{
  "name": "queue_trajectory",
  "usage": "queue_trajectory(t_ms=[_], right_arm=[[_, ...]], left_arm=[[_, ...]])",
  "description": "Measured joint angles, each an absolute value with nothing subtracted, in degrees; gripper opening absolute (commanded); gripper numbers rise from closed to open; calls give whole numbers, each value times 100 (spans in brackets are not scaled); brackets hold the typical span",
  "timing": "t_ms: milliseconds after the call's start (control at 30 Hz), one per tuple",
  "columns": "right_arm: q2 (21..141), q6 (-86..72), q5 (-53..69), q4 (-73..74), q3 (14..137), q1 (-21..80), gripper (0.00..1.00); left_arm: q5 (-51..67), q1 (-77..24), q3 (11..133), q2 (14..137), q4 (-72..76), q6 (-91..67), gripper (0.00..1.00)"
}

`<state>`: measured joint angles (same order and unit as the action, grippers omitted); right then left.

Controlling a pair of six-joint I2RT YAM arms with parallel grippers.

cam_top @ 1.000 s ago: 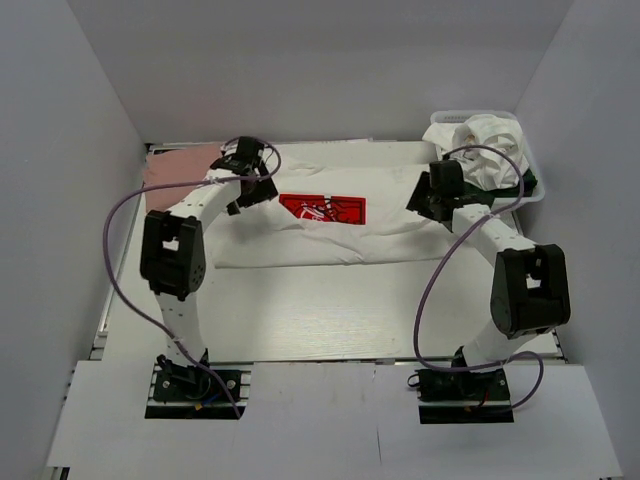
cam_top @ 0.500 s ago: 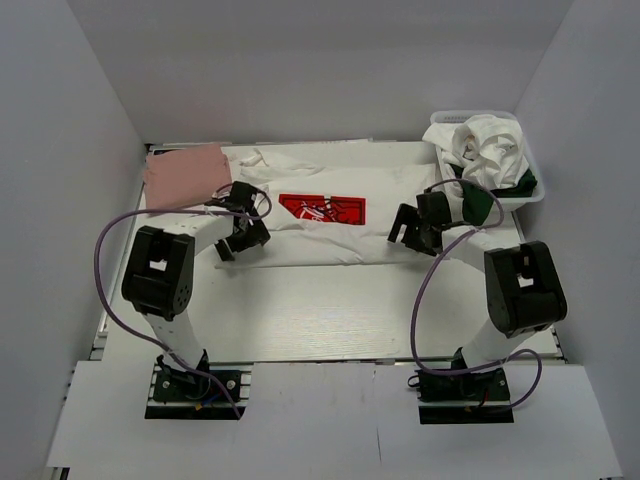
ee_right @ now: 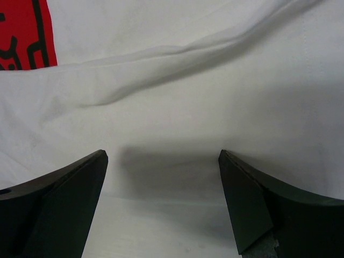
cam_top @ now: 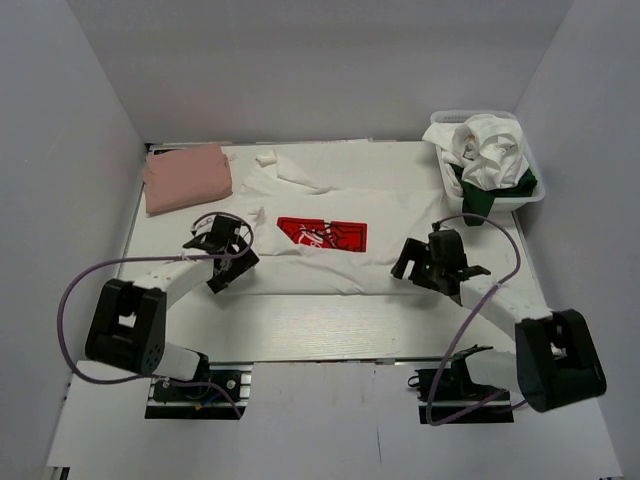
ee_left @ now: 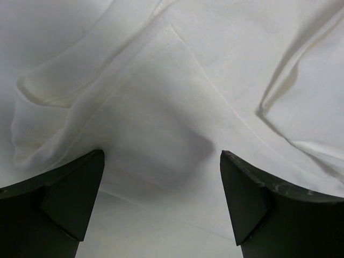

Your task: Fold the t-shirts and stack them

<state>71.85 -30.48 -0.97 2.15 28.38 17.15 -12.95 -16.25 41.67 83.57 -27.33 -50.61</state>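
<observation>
A big white t-shirt (cam_top: 340,195) lies spread on the table (cam_top: 330,320), with a red rectangular picture (cam_top: 322,233) on it. The left gripper (cam_top: 235,268) is at its near left edge, and the right gripper (cam_top: 405,258) is at its near right edge. A folded pink t-shirt (cam_top: 186,177) lies far left. Far right, a white basket (cam_top: 520,203) holds bunched white t-shirts (cam_top: 485,150) and a dark green one (cam_top: 478,205).

Table (cam_top: 330,320): pale wood-grain top.
Middle: white t-shirt (cam_top: 350,208) with red print, spread out.
Far left corner: pink t-shirt (cam_top: 186,177), folded.
Far right corner: white mesh basket (cam_top: 505,204).
</observation>
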Motion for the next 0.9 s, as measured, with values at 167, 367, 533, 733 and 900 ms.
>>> queue_trajectory(t_ms=[167, 367, 533, 733, 900], right_arm=[[6222, -2995, -19, 1413, 2622, 1903, 90], [5413, -2797, -62, 2088, 2781, 2032, 90], [5688, -2689, -117, 1949, 3006, 2038, 90], [6112, -2674, -132, 1734, 3033, 2038, 90], [6281, -2668, -134, 1592, 3033, 2038, 90]], left_arm=[[-663, -1702, 3583, 7218, -3411, -5391, 100], [-637, -1774, 4128, 6289, -4888, -5459, 100], [-421, -1778, 4584, 6370, -4407, -5089, 100], [-16, -1922, 4827, 7887, -3597, -4823, 100], [47, -2110, 5172, 8934, -3085, -4718, 100]])
